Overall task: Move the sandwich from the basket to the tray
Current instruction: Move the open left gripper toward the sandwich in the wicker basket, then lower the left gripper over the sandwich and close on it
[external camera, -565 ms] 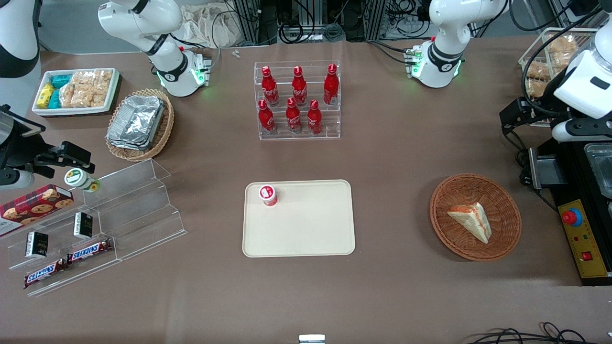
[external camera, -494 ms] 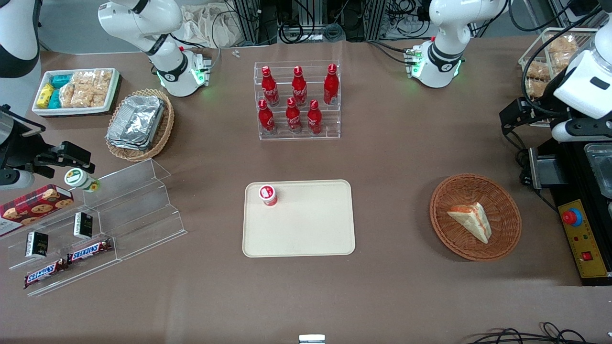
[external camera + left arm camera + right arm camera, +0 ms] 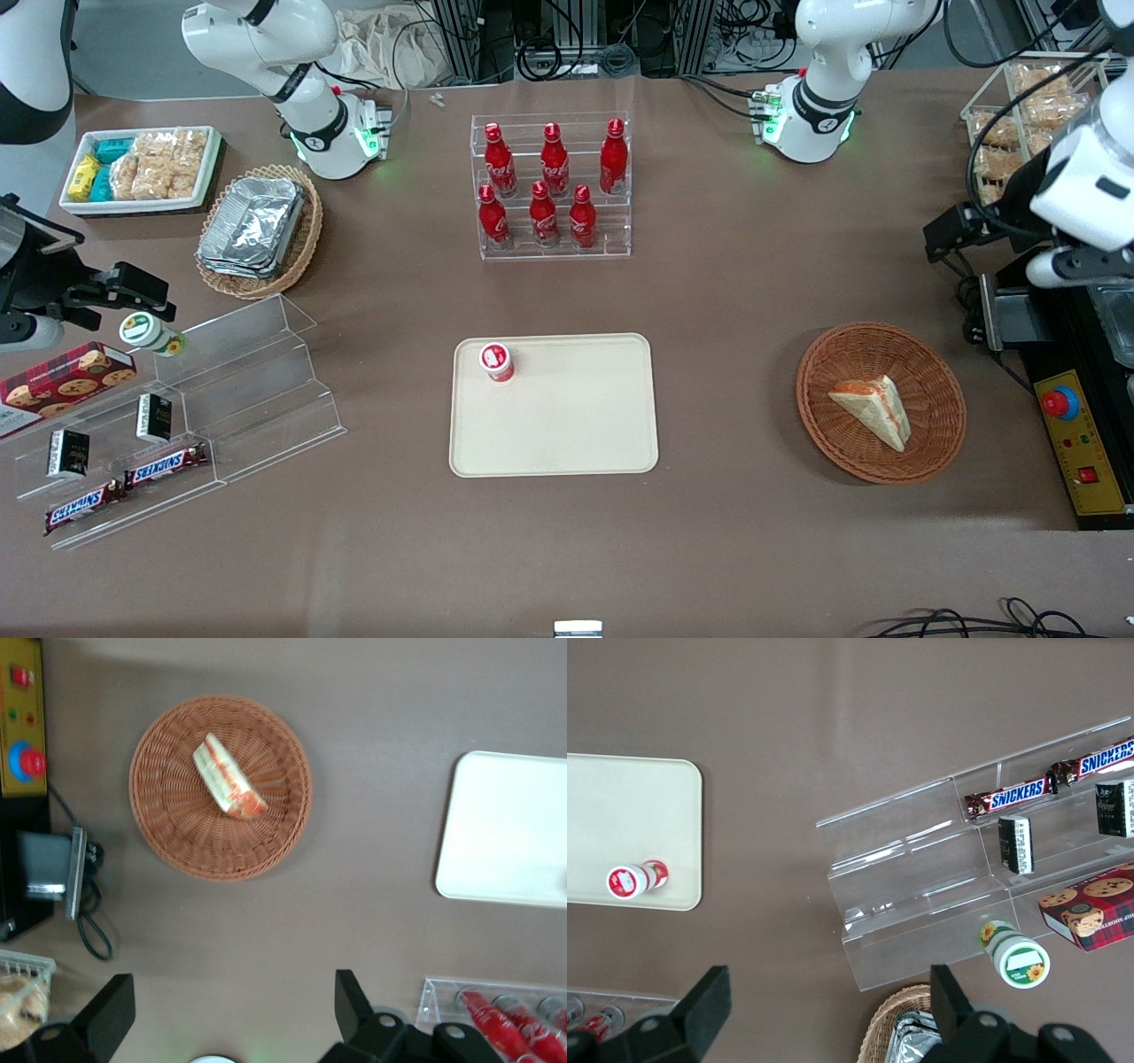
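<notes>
The sandwich [image 3: 873, 409] [image 3: 229, 778], a pale wedge with red and orange along one edge, lies in the round reddish-brown basket [image 3: 824, 354] [image 3: 177, 842]. The cream tray [image 3: 567, 425] [image 3: 505, 833] lies flat mid-table, beside the basket toward the parked arm's end. A small red-capped bottle [image 3: 497, 361] stands on one corner of it. My left gripper [image 3: 952, 230] [image 3: 232, 1014] hangs high above the table, farther from the front camera than the basket. It is open, its fingers [image 3: 350, 1010] spread wide with nothing between them.
A black control box with a red button [image 3: 1076, 443] [image 3: 22, 726] sits beside the basket at the working arm's table end. A clear rack of red cola bottles [image 3: 551, 186] stands farther back than the tray. A wire rack of snack packs [image 3: 1019, 115] is near the arm.
My left arm's wrist and gripper have shifted slightly nearer the front camera, toward the basket. Sandwich, basket and tray have not moved.
</notes>
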Motion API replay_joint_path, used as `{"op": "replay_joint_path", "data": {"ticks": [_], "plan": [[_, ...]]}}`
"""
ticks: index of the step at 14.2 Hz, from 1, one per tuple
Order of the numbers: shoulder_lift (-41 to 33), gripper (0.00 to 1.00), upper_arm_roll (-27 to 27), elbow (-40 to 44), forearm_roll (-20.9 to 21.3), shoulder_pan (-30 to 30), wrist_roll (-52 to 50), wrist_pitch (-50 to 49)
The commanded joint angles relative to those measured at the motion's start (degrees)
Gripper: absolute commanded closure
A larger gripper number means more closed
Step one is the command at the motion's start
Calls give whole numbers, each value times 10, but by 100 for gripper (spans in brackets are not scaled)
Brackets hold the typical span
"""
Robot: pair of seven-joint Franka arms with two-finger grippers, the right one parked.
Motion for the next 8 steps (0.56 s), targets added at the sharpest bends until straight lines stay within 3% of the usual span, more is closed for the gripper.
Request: {"op": "replay_joint_path", "data": {"ticks": [1,8], "plan": [[40,0,12,3,3,3,-66,17],[120,0,34,-130,4,2,-175,203]]}}
